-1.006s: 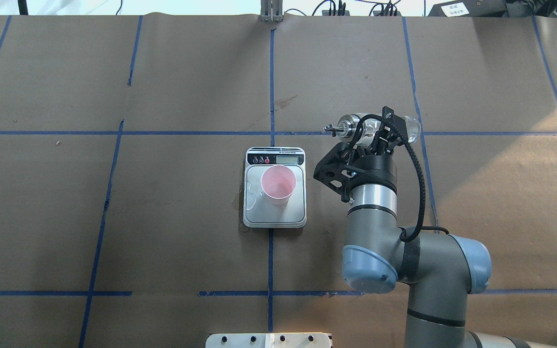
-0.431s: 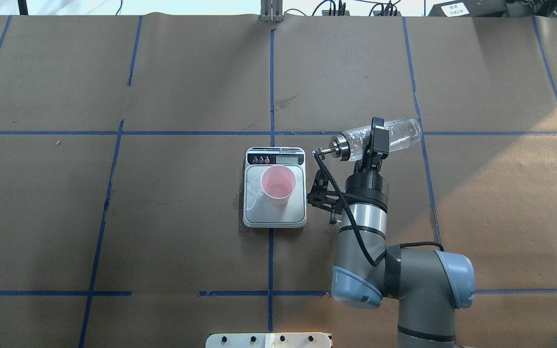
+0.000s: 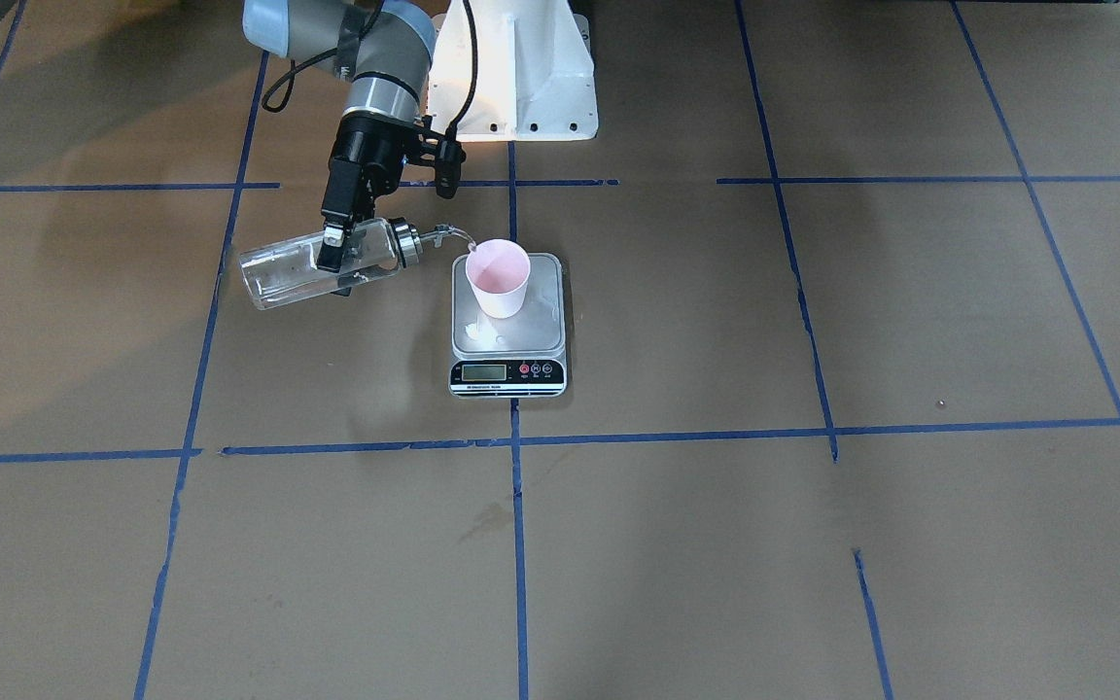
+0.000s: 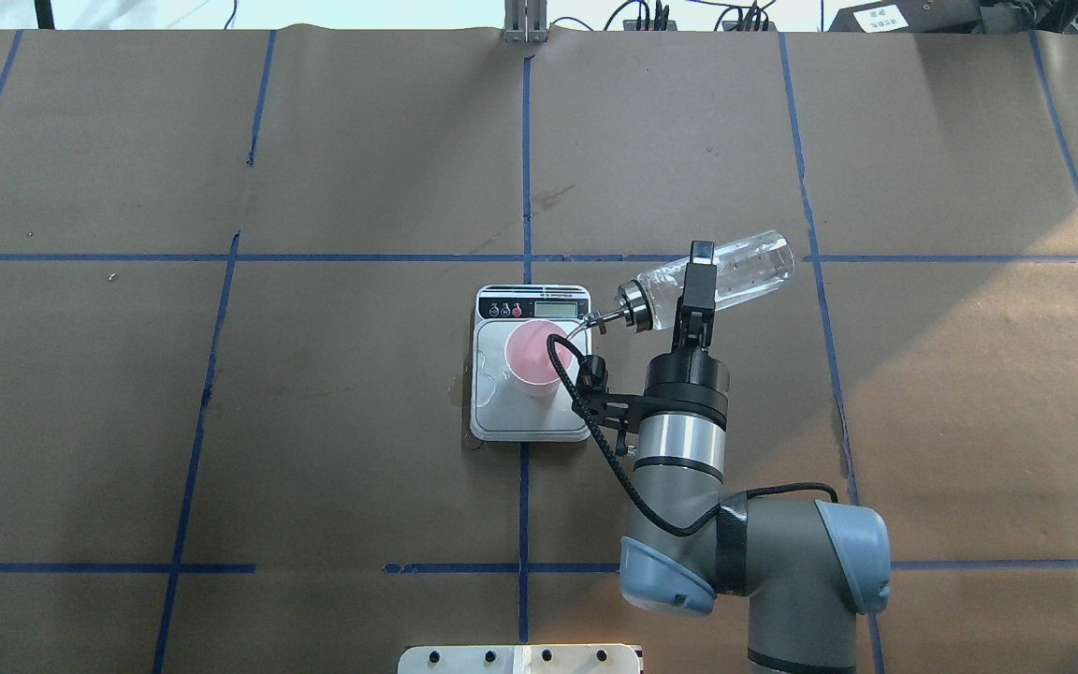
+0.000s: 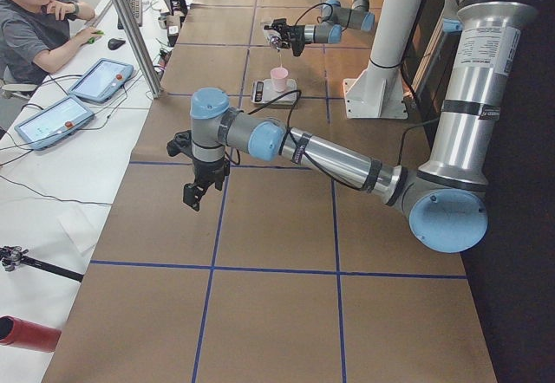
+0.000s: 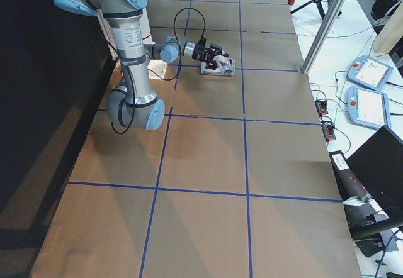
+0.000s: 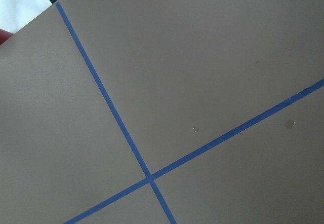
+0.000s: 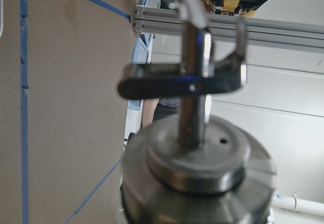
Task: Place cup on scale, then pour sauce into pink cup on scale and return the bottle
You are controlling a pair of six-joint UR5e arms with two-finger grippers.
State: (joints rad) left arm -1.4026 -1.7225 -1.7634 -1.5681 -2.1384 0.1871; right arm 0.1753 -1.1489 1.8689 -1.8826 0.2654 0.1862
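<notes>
The pale pink cup (image 4: 537, 356) stands upright on the scale (image 4: 530, 418), also seen in the front-facing view (image 3: 498, 277). My right gripper (image 4: 696, 281) is shut on the clear glass bottle (image 4: 737, 268), held nearly level just right of the scale. Its silver collar (image 8: 197, 168) points at the cup, and the thin spout (image 4: 586, 326) reaches the cup's right rim (image 3: 468, 251). Clear sauce lies in the bottle (image 3: 283, 274); I cannot tell if any is flowing. My left gripper (image 5: 195, 194) hangs over bare table far from the scale; it is open.
A shiny wet-looking patch (image 4: 492, 386) lies on the scale's platform beside the cup. The white robot base (image 3: 511, 68) stands behind the scale. Blue tape lines cross the brown table. An operator (image 5: 43, 19) sits beyond the table's far edge with tablets.
My right arm has moved left toward the scale with the bottle. The wrist has turned, and the spout has dipped from right of the scale to the cup's rim.
</notes>
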